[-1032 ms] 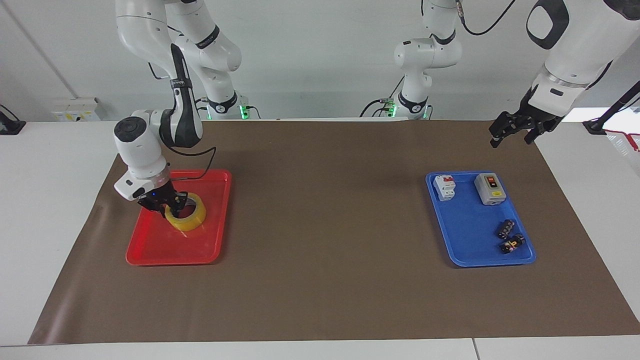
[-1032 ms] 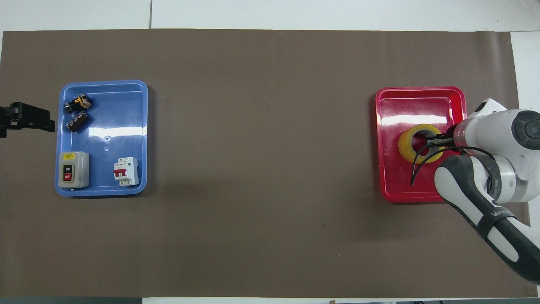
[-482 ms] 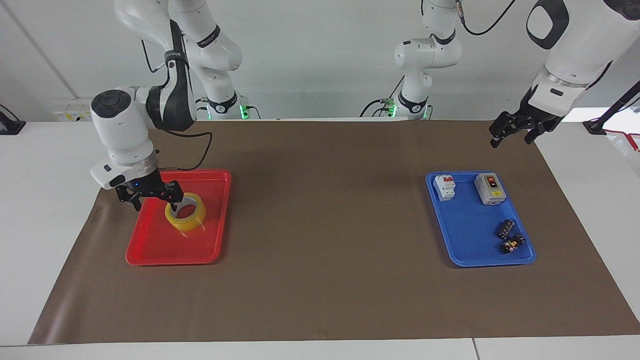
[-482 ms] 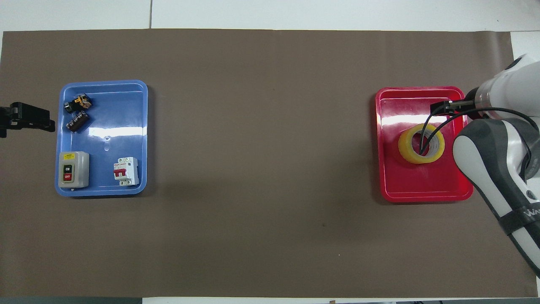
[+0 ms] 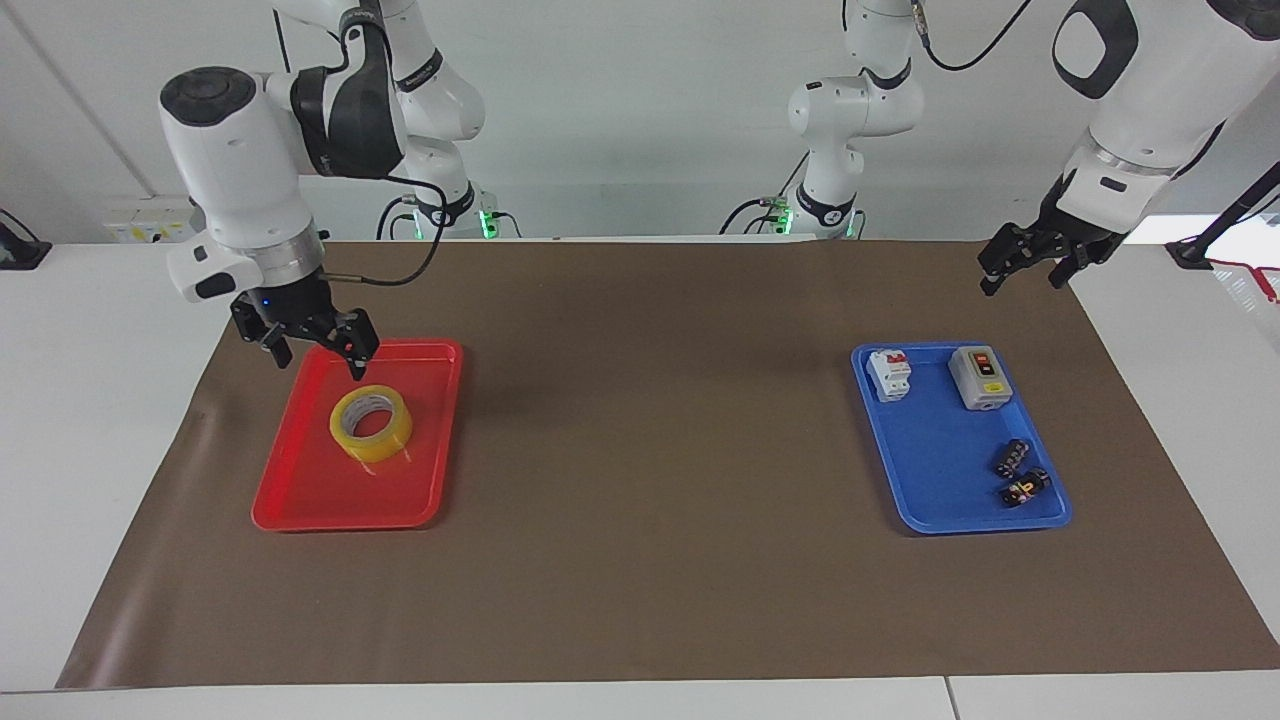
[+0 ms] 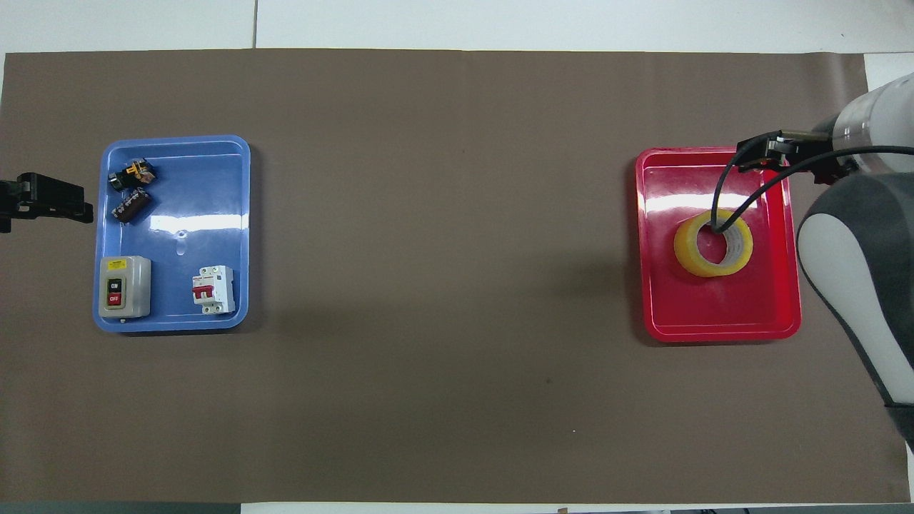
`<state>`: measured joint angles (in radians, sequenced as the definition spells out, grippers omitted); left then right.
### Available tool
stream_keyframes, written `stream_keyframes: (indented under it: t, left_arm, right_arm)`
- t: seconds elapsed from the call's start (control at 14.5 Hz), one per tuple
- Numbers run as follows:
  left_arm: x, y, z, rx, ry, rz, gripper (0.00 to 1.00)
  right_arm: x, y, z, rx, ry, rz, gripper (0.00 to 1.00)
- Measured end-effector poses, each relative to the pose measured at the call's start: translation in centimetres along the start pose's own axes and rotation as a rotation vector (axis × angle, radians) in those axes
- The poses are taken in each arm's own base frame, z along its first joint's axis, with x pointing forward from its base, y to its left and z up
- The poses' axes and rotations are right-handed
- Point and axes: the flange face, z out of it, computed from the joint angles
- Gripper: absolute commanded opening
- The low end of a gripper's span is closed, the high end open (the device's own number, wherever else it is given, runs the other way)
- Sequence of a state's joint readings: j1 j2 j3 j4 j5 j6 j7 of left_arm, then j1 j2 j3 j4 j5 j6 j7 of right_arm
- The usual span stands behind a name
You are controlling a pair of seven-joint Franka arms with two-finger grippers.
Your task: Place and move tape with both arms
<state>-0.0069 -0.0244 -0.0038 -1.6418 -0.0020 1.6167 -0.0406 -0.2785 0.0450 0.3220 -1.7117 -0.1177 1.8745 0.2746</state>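
Right now, your tape lies flat, hole upward, near the middle of the red tray, and nothing touches it. Reading the overhead view as a clock face, that tray sits at three o'clock on the brown mat and the blue tray sits at nine o'clock. Your right gripper hangs in the air over the red tray, showing at about one o'clock from the roll in that overhead view; its fingers are spread apart and it carries nothing. You can see a black cable from that arm looping across the roll's hole from above. Your left gripper hangs, fingers apart and empty, over the mat's edge at the left arm's end of the table, at nine o'clock from the blue tray in the overhead view; that arm waits. Inside the blue tray, again by the overhead clock, you have a grey switch box at seven o'clock, a white breaker at five o'clock, and two small dark parts at eleven o'clock.
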Motion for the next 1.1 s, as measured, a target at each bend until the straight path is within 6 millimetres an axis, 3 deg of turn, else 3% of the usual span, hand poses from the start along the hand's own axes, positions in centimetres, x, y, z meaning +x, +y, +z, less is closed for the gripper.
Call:
stream_keyframes:
  t: [0.28,0.41,0.76,1.1]
  left_arm:
    - [0.0,0.0,0.0,0.000,0.000,0.000,1.00]
    - [0.0,0.0,0.0,0.000,0.000,0.000,1.00]
    - [0.0,0.0,0.0,0.000,0.000,0.000,1.00]
    - [0.0,0.0,0.0,0.000,0.000,0.000,1.00]
  right_arm:
    - [-0.9,2.3,-7.4,0.001,-0.050,0.051,1.00]
    - [-1.2,2.7,-9.1,0.001,-0.053,0.058,1.00]
    - [-1.5,2.6,-8.4,-0.008,-0.096,0.055,1.00]
    - [-2.0,4.8,-6.8,-0.024,-0.147,0.057,1.00]
